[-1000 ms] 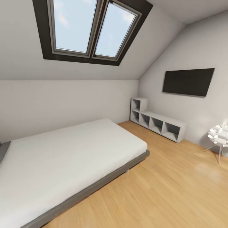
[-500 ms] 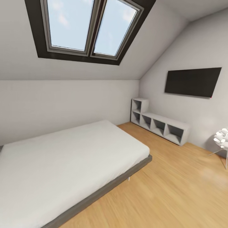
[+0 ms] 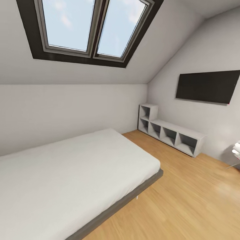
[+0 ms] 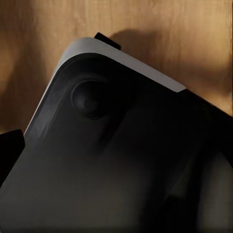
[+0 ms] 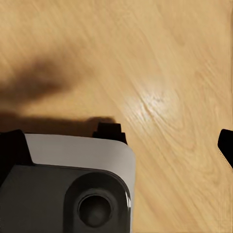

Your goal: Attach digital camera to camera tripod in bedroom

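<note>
Ahead, the bedroom's grey low bed (image 3: 66,173) fills the lower left of the head view, white cube shelves (image 3: 171,135) stand at centre right under a dark wall screen (image 3: 208,86), and a skylight (image 3: 90,28) sits at upper left. Whether either pincer is spread or pressed together cannot be told from the wrist views over the wood floor (image 5: 160,63).

In the head view, the bed (image 3: 66,176) lies at the left and near part of the bedroom, its far side along the low wall (image 3: 66,113) under the sloped ceiling. The skylight (image 3: 90,28) sits in that slope above the bed. The floor (image 3: 186,200) spreads to the right of the bed. The cube shelves (image 3: 170,133) stand on the floor against the right wall, starting at the far corner, with the wall screen (image 3: 208,86) mounted above them. In both wrist views, the robot's base (image 5: 68,189) sits over the floor.
</note>
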Available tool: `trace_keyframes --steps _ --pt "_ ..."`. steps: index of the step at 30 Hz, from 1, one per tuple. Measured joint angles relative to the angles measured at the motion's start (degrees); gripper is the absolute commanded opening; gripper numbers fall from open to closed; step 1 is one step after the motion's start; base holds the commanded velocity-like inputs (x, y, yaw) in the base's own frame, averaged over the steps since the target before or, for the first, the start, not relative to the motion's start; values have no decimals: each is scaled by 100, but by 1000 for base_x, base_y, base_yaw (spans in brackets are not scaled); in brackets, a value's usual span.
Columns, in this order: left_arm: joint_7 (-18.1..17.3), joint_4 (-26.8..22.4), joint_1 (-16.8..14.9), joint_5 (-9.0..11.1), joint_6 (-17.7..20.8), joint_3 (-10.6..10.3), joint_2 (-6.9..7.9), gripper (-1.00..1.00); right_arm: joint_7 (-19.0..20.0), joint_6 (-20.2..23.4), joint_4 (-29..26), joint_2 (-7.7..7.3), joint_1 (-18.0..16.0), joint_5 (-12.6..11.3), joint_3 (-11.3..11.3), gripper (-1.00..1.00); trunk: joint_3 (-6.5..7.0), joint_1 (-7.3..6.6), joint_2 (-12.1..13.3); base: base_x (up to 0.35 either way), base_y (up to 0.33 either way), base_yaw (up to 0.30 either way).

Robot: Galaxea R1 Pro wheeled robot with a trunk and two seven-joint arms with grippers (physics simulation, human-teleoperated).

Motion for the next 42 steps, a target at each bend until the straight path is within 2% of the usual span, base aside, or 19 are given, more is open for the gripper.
trace_keyframes --steps 16,42 --pt "0 -8 0 -13 -4 6 -2 100 -2 3 0 4 1 -22 -11 100 0 2 0 289 0 -236" --pt "6 -2 0 -30 -6 9 -1 100 -2 3 0 5 0 -22 -16 100 0 4 1 21 0 -287"
